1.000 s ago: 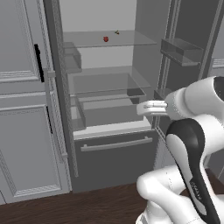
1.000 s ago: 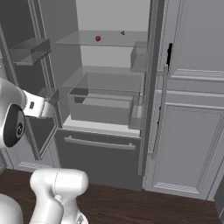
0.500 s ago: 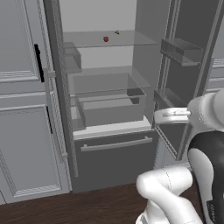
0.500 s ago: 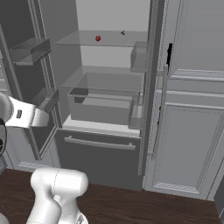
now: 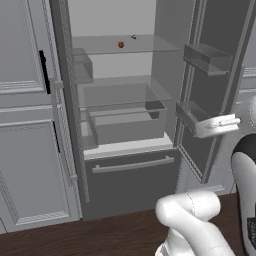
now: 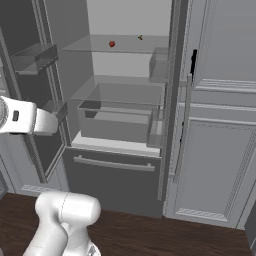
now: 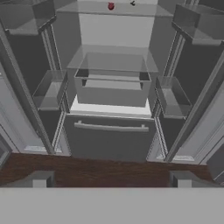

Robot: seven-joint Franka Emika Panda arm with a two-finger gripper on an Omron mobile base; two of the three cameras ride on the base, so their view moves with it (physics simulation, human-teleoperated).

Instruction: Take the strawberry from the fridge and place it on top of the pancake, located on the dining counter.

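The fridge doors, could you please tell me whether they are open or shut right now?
Open. Both fridge doors are swung wide, showing the shelves, door bins and the strawberry on the top glass shelf.

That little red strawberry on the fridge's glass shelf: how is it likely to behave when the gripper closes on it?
The strawberry looks small and rounded, so it may roll on the smooth glass shelf if nudged. It is probably very light. Being tiny against the open gripper, it could slip out unless well centred.

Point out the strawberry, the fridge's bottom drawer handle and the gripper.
strawberry (image 5: 120, 44): left base view, middle of the berry.
bottom drawer handle (image 7: 111, 127): hand view, middle of the bar.
gripper (image 7: 111, 179): hand view, midway between its fingertips.
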